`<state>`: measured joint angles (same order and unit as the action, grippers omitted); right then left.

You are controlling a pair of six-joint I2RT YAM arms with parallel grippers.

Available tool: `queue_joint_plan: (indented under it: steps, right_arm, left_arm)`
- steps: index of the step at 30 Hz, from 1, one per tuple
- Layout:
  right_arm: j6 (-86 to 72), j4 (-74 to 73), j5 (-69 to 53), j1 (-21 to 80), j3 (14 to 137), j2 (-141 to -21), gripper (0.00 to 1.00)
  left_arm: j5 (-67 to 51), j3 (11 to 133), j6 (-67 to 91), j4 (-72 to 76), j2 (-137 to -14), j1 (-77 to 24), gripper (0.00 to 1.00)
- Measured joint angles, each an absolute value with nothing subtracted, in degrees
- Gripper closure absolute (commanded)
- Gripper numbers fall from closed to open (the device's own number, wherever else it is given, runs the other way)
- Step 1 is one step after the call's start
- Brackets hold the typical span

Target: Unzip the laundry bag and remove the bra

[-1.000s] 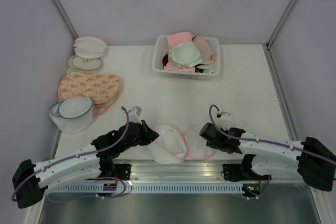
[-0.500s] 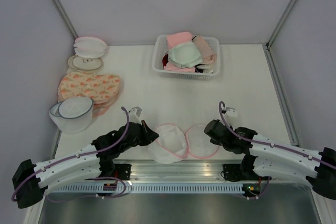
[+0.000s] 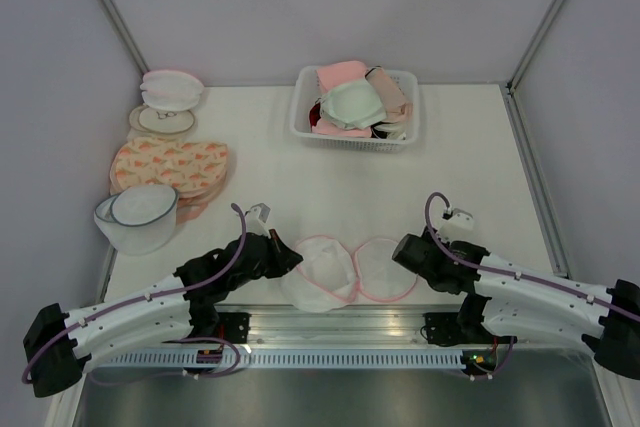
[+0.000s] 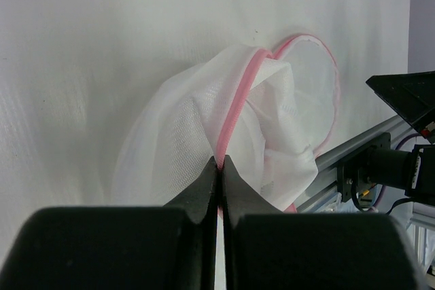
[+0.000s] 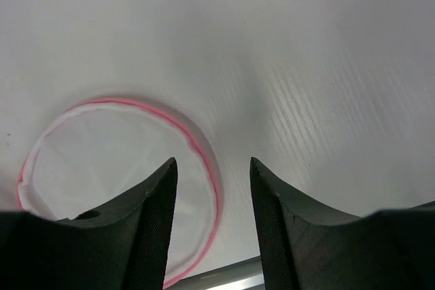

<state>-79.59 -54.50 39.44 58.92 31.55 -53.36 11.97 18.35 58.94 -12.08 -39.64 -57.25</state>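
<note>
Where the table point(image 3: 300, 192) met the rail point(image 3: 330, 319) at its near edge, the bag point(image 3: 335, 272) lay unzipped. Its two halves were spread side by side and joined in the middle. The left half stood up rumpled and bulging. Its white mesh was bunched, and I could not tell whether anything lay inside it. The right half lay flat with its mouth up, the pink trim making a plain ring on the tabletop.

The left claw point(image 4: 219, 164) was pinched tight on the pink trim of the rumpled half. Its fingers met with the trim running straight in between them, and the mesh fell away on both sides. The right claw point(image 5: 211, 164) had its fingers roughly halfway apart and held nothing. It sat low over the table just above the right edge of the flat half, with the ring's right edge showing between and below its fingers.

The bra point(image 3: 352, 104), pale mint, lay on top of the pile in the basket point(image 3: 345, 141) at the far side of the table, well apart from the bag. Pink bras point(image 3: 342, 74) were heaped behind it.

Along the left edge lay the orange bags point(image 3: 170, 165), flat and overlapping. Just in front of them sat a mesh dome point(image 3: 140, 215) with a dark rim, resting against their near edge.
</note>
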Motion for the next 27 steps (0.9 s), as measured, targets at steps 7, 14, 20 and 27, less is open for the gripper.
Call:
queue_joint_plan:
  steps: [7,14,20,27]
  right_arm:
    - [-81.4,-51.8,38.3,59.0,26.0,-51.8,0.54]
    - [-80.5,-47.7,34.3,59.0,22.6,-53.1,0.55]
    - [-80.1,-47.0,33.4,59.0,22.3,-47.7,0.53]
    - [-78.4,-46.8,32.9,59.0,22.3,-46.7,0.54]
  left_arm:
    - [12.0,18.3,58.9,-12.1,-39.8,-57.3,0.98]
    - [12.0,18.3,59.0,-11.9,-40.1,-57.3,0.98]
    - [12.0,18.3,59.0,-11.9,-40.2,-57.3,0.98]
    - [12.0,18.1,59.0,-11.8,-40.5,-57.3,0.98]
